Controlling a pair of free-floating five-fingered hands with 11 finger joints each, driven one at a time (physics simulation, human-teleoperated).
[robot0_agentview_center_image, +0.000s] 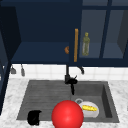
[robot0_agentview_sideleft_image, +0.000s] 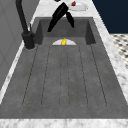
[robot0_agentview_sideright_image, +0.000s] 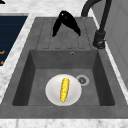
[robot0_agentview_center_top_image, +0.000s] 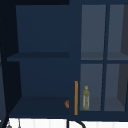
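Observation:
My left hand (robot0_agentview_center_image: 34, 117) hangs low at the front left corner of the sink's drainboard (robot0_agentview_center_image: 45, 97); it holds nothing that I can see. My right hand (robot0_agentview_center_image: 72, 87) floats in the air over the middle of the sink, just in front of the black faucet (robot0_agentview_center_image: 67, 72). The side views show this hand (robot0_agentview_sideleft_image: 60, 14) (robot0_agentview_sideright_image: 65, 22) open, with straight fingers spread and pointing down, touching nothing. A white plate (robot0_agentview_sideright_image: 75, 96) with a yellow corn cob (robot0_agentview_sideright_image: 64, 89) lies in the basin beside the drain (robot0_agentview_sideright_image: 82, 80).
A large red ball (robot0_agentview_center_image: 67, 115) shows only in the front view, close to the camera, covering the plate's left edge there. Above, the wall cabinet's left side stands open; a bottle (robot0_agentview_center_top_image: 86, 98) stands behind the glass door, near an orange handle (robot0_agentview_center_top_image: 76, 97). A white dish (robot0_agentview_sideleft_image: 79, 7) with something red rests on the far counter.

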